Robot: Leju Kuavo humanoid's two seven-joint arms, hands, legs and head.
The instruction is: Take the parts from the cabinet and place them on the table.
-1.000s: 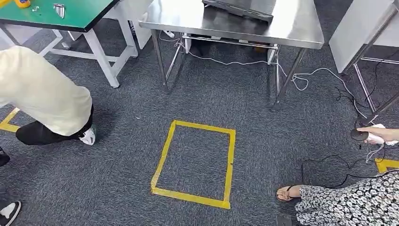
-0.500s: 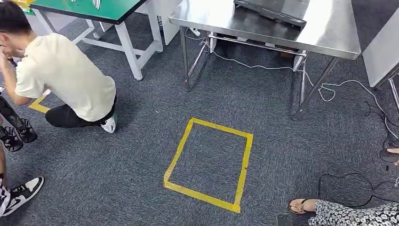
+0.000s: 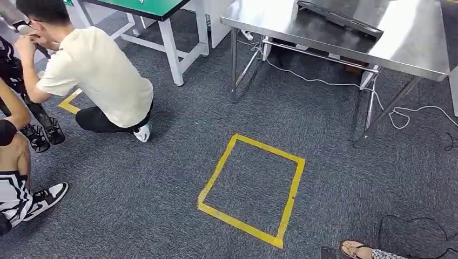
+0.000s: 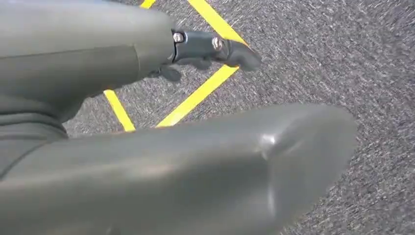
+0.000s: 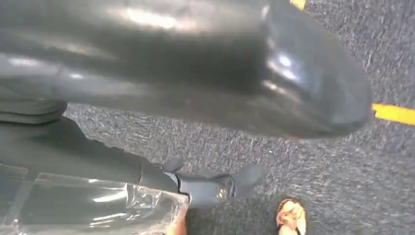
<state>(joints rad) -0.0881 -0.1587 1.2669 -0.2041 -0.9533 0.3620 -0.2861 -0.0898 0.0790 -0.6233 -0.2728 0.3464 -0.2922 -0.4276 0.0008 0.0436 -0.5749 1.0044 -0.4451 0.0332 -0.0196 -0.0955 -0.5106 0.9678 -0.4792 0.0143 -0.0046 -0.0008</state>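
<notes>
My left hand [image 4: 122, 58] hangs over the carpet with its dark fingers [image 4: 215, 46] stretched out and nothing in it. A clear plastic wrapping [image 5: 98, 208] lies on my arm beside my right hand [image 5: 147, 73], which holds nothing. Ahead in the head view stands a steel table [image 3: 399, 38] with a dark flat thing on top. To its left is the corner of a green-topped table [image 3: 151, 6].
A yellow tape square [image 3: 291, 200] marks the grey carpet in front of me. One person [image 3: 102, 75] crouches at the left, another [image 3: 16, 178] sits at the left edge. A sandalled foot [image 3: 354, 249] shows at the lower right. Cables [image 3: 324, 81] trail under the steel table.
The whole picture has shifted: the camera has swung left. The crouching person has come fully into sight, and the person at the lower right has slid almost out.
</notes>
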